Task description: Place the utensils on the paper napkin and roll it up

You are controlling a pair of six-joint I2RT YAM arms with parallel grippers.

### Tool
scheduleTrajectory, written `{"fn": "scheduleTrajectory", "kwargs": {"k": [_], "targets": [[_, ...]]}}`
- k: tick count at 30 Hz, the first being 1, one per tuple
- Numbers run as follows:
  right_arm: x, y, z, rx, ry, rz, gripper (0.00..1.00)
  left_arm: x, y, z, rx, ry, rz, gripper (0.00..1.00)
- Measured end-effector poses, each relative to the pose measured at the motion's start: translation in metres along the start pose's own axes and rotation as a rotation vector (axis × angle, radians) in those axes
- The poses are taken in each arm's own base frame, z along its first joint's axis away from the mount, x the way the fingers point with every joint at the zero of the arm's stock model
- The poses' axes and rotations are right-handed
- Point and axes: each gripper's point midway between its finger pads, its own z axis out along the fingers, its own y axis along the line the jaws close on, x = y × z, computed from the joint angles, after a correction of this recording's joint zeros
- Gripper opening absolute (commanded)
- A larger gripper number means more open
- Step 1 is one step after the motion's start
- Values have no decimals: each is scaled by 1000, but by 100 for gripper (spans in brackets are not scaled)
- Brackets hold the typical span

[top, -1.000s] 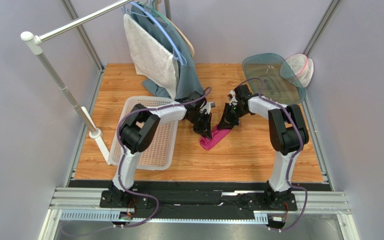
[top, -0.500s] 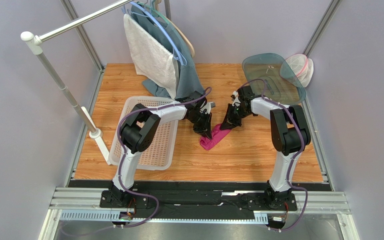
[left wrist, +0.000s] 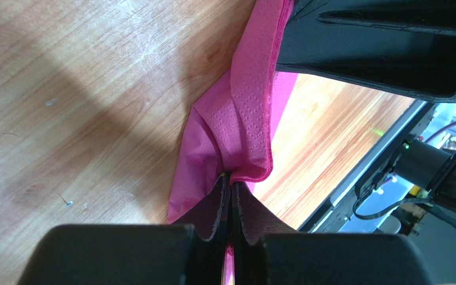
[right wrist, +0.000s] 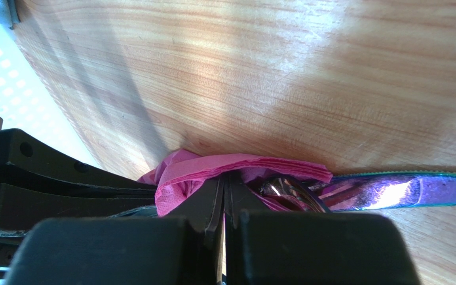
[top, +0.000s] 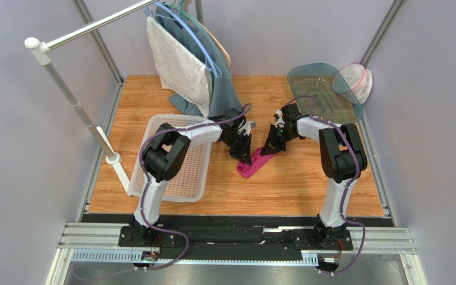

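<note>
you've got nothing to read right now: no text, label, brand, number or sign comes through legibly in any view, not even up close on the paper napkin point(left wrist: 245, 113).
</note>
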Motion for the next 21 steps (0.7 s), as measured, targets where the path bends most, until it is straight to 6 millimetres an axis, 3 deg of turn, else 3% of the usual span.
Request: {"fn": "scheduleTrajectory", "kwargs": {"k": [9,21], "targets": [[0,0,0,1,0,0,0,-5,-4,-8,-26,-31,-27,6],[1,0,1,1,-1,10,0,-12,-50,-19,93,-64,35,6]]}}
